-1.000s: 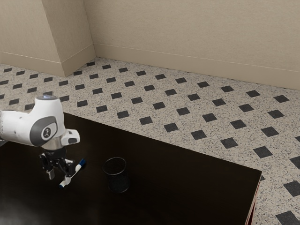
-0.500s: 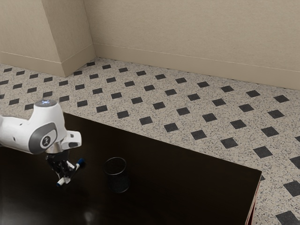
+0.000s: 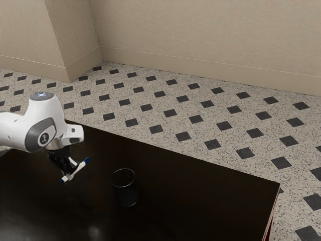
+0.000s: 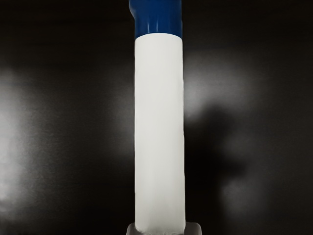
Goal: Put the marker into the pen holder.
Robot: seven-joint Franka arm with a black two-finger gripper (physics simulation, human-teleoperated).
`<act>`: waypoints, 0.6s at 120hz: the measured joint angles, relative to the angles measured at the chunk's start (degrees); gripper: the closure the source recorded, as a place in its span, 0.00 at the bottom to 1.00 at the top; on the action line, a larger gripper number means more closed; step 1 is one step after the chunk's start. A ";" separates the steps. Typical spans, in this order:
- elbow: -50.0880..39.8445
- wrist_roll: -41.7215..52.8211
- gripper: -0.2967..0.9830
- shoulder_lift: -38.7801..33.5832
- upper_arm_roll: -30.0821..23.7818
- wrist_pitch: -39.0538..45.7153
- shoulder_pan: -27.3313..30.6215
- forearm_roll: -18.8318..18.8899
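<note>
The fingers (image 3: pixel 66 165) are pinching the white and blue marker (image 4: pixel 159 132) around its body, one on each side, and it looks to be up off the dark surface (image 3: pixel 200 201). The pen holder (image 3: pixel 125 187) stands upright near it, over on the exterior view's right, and the marker is well clear of it. I think the picking-up part is done, and the next job is to carry the marker over and get one end pointing down. That is where things could go wrong. The marker is lying sideways in the grip, so if it gets dropped like that, it could land across the round top and roll off onto the surface. Its long ends stick out past the fingers, so when the hand turns, an end could bump the rim and tip the holder over, or get pushed crooked in the grip. The marker is round and smooth, so it could also spin or slip if it is turned too fast. If the hand goes over too low, it could knock the holder's side. Going up high first, then turning slowly right over the middle, should help.
</note>
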 joint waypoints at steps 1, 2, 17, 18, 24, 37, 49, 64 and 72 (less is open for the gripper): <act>0.11 -0.07 0.83 -0.71 -0.29 -0.46 0.12 0.04; 0.22 -0.14 0.83 -1.33 -0.53 -0.91 0.11 0.06; 0.74 -1.65 0.84 -11.52 -9.96 -8.61 -4.55 0.50; 0.73 -1.80 0.84 -12.16 -10.90 -9.11 -4.68 0.50; 0.71 -2.67 0.84 -15.27 -15.48 -11.98 -5.11 0.19; 0.29 -4.33 0.84 -18.50 -22.29 -17.13 -4.91 -2.58; 0.24 -5.56 0.84 -18.84 -23.98 -20.07 -4.90 -4.35; 0.58 -6.78 0.84 -21.22 -25.95 -22.87 -4.94 -5.56; 1.64 -7.30 0.84 -20.94 -26.44 -23.91 -4.84 -6.06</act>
